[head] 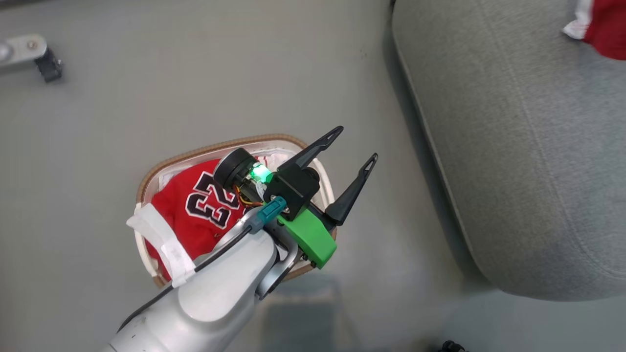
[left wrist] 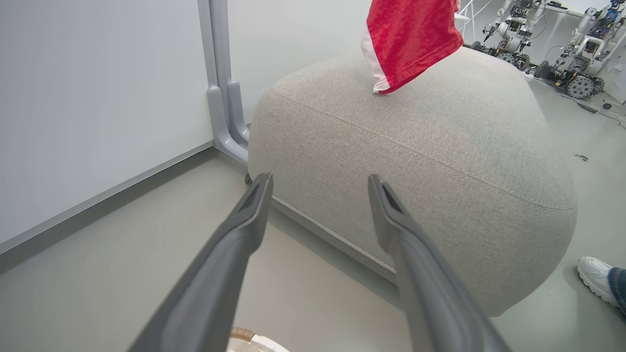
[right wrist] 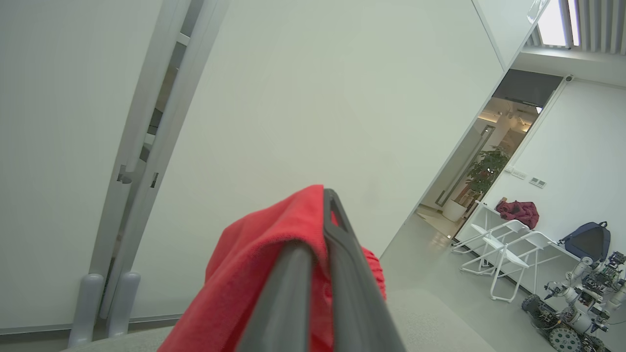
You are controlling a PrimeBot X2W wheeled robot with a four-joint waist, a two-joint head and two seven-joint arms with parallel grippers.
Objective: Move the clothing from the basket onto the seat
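Looking at my left forearm [head: 215, 298], glossy silver-white and rounded, black cable [head: 220, 253] feeding a teal connector [head: 271, 210], bright green plastic block [head: 310, 237] at the wrist, green light [head: 260, 172] glowing beside a black round puck [head: 234, 166], left gripper [head: 356, 143] with two long dark fingers, slotted tips

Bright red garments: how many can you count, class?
2. The jersey lies in the basket; the other garment hangs from the right gripper over the seat. Others may hide underneath.
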